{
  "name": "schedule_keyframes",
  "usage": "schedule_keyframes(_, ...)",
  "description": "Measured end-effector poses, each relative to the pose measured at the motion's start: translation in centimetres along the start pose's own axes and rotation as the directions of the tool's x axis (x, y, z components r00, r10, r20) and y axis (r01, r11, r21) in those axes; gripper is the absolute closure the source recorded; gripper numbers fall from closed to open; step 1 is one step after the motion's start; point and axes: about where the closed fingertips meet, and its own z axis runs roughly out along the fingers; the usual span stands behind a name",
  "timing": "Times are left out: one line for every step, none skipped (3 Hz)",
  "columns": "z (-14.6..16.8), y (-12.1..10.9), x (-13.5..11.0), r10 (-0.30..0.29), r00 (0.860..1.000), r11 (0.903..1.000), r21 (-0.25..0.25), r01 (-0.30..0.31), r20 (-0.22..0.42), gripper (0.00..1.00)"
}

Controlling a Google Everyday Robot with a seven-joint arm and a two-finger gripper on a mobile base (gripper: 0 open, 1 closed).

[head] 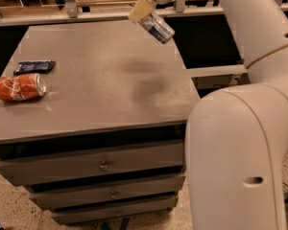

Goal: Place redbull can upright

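Observation:
The redbull can [157,28] is slim, silver and blue. It hangs tilted in the air above the far right part of the grey cabinet top [105,75], its free end pointing down and to the right. My gripper [145,11] is at the top of the view, shut on the can's upper end, with one tan finger [140,8] showing on its left side. The can's shadow lies on the cabinet top below it.
A red cola can [18,88] lies on its side near the left edge of the top. A dark flat packet [34,67] lies just behind it. My white arm [240,143] fills the right side. Drawers [103,166] face front; a railing runs behind.

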Motion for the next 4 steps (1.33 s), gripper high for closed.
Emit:
schedule_keyframes(-3.2, 1.8, -3.0, 0.010, 0.959, 0.9918, -0.125, 0.027, 0.283, 1.00)
schedule_keyframes(-4.4, 3.1, -4.5, 0.070, 0.893, 0.9711, -0.235, 0.041, 0.444, 1.00)
schedule_keyframes(-4.4, 3.2, -4.4, 0.069, 0.890, 0.9702, -0.238, 0.045, 0.451, 1.00)
schedule_keyframes(-4.3, 4.3, -4.0, 0.070, 0.846, 0.9609, -0.264, 0.085, 0.529, 1.00)
